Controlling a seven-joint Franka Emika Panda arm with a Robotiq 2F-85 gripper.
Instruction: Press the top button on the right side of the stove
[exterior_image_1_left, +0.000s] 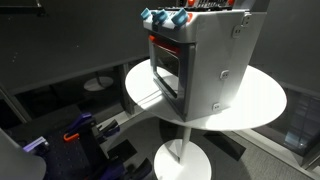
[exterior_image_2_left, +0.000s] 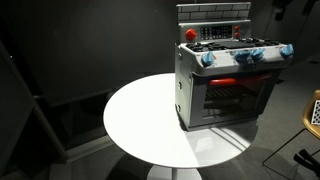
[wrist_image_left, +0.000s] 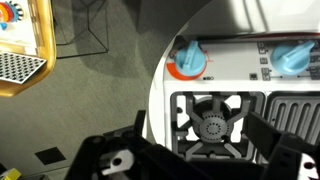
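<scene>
The grey toy stove (exterior_image_1_left: 205, 65) stands on a round white table (exterior_image_1_left: 265, 100), near its edge, and shows in both exterior views (exterior_image_2_left: 228, 85). It has a dark glass door, a red strip above it and blue knobs (exterior_image_2_left: 245, 56) along the front top. A red button (exterior_image_2_left: 190, 34) sits at one end of the back panel. In the wrist view I look down on the stove top (wrist_image_left: 240, 110), with a black burner grate (wrist_image_left: 210, 125) and two blue knobs (wrist_image_left: 188, 60). My gripper (wrist_image_left: 205, 135) is open, above the burner, and holds nothing. It does not show clearly in either exterior view.
The table's bare white top (exterior_image_2_left: 140, 115) spreads beside the stove. Past the table edge stands a tan chair with thin black legs on the grey floor. Dark equipment with blue parts (exterior_image_1_left: 80, 130) stands on the floor by the table's pedestal.
</scene>
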